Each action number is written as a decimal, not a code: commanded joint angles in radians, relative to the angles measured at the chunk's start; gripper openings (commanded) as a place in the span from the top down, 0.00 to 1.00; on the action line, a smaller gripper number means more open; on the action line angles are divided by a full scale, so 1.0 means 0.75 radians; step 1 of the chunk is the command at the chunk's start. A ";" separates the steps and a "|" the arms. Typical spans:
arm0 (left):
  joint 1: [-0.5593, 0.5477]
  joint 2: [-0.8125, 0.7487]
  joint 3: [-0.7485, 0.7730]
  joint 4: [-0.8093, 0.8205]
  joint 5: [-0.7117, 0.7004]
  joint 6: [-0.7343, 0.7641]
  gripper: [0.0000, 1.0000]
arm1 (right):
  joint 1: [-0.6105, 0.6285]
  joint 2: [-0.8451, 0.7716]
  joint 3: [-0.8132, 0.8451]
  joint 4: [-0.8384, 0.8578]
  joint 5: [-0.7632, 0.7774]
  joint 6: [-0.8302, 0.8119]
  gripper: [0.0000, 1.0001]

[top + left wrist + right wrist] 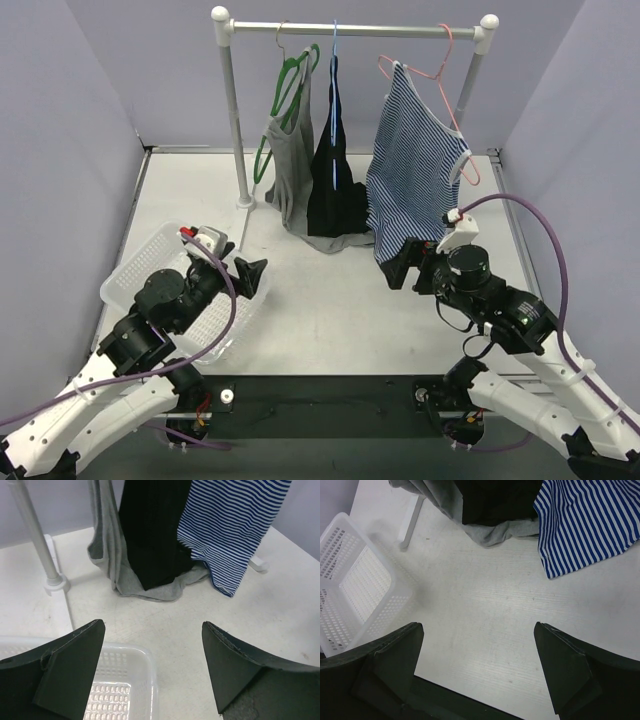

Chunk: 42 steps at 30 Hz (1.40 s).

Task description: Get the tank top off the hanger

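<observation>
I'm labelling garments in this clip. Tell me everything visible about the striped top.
The striped top is a thin, soft-looking tank top with narrow blue and white stripes. It hangs rightmost on the rail from a tilted pink hanger, draping loosely. One side meets the black garment, and its hem drops about to the table. The open right gripper sits short of the hem, not touching it.

left end effector (152, 626) spread, right one (477, 626) spread
</observation>
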<state>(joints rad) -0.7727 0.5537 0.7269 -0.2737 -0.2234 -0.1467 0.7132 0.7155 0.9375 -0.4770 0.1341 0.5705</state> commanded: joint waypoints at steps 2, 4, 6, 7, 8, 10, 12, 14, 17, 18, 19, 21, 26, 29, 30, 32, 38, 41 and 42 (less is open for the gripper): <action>0.003 -0.008 0.133 0.034 -0.289 0.065 0.11 | 0.002 -0.072 0.039 0.004 -0.064 -0.063 0.01; 0.008 0.079 0.279 -0.031 -0.444 0.115 0.11 | 0.002 -0.105 0.039 0.010 -0.160 -0.126 0.02; 0.012 0.212 0.394 -0.085 -0.528 0.165 0.11 | 0.004 -0.123 0.037 0.026 -0.324 -0.163 0.04; 0.028 0.257 0.456 -0.117 -0.555 0.187 0.11 | 0.004 -0.124 0.039 0.031 -0.362 -0.188 0.07; 0.042 0.298 0.554 -0.126 -0.561 0.234 0.12 | 0.004 -0.126 0.041 0.031 -0.407 -0.200 0.08; 0.113 0.405 0.656 -0.138 -0.482 0.247 0.15 | 0.008 -0.134 0.043 0.035 -0.479 -0.212 0.12; 0.177 0.494 0.806 -0.165 -0.286 0.216 0.18 | 0.008 -0.150 0.039 0.035 -0.492 -0.210 0.14; 0.295 0.562 0.960 -0.187 -0.094 0.143 0.20 | 0.008 -0.168 0.024 0.033 -0.494 -0.208 0.17; 0.416 0.716 1.135 -0.230 0.107 0.081 0.28 | 0.008 -0.207 0.004 0.035 -0.488 -0.190 0.21; 0.435 0.787 1.170 -0.228 0.158 0.075 0.32 | 0.010 -0.213 0.000 0.035 -0.488 -0.186 0.22; 0.443 0.816 1.197 -0.220 0.221 0.069 0.34 | 0.008 -0.222 -0.004 0.035 -0.486 -0.182 0.23; 0.451 0.904 1.262 -0.194 0.348 0.081 0.37 | 0.008 -0.242 -0.013 0.035 -0.486 -0.166 0.24; 0.453 1.106 1.381 -0.240 0.420 0.091 0.42 | 0.010 -0.267 -0.019 0.033 -0.484 -0.165 0.25; 0.451 1.172 1.407 -0.245 0.421 0.097 0.46 | 0.010 -0.271 -0.019 0.033 -0.484 -0.168 0.26; 0.451 1.182 1.395 -0.241 0.418 0.103 0.47 | 0.010 -0.269 -0.019 0.033 -0.484 -0.165 0.27; 0.451 1.209 1.387 -0.232 0.380 0.126 0.49 | 0.010 -0.277 -0.019 0.033 -0.477 -0.165 0.27; 0.451 1.252 1.375 -0.212 0.351 0.173 0.69 | 0.010 -0.285 -0.017 0.033 -0.465 -0.168 0.28; 0.449 1.252 1.389 -0.204 0.347 0.181 0.91 | 0.010 -0.279 -0.008 0.033 -0.457 -0.165 0.28; 0.447 1.250 1.391 -0.198 0.347 0.181 0.95 | 0.008 -0.273 -0.004 0.033 -0.457 -0.161 0.28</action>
<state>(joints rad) -0.4377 1.5021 1.7367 -0.4675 0.0326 -0.0353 0.7151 0.5068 0.9264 -0.4824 -0.2161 0.4438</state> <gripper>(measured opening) 0.137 0.719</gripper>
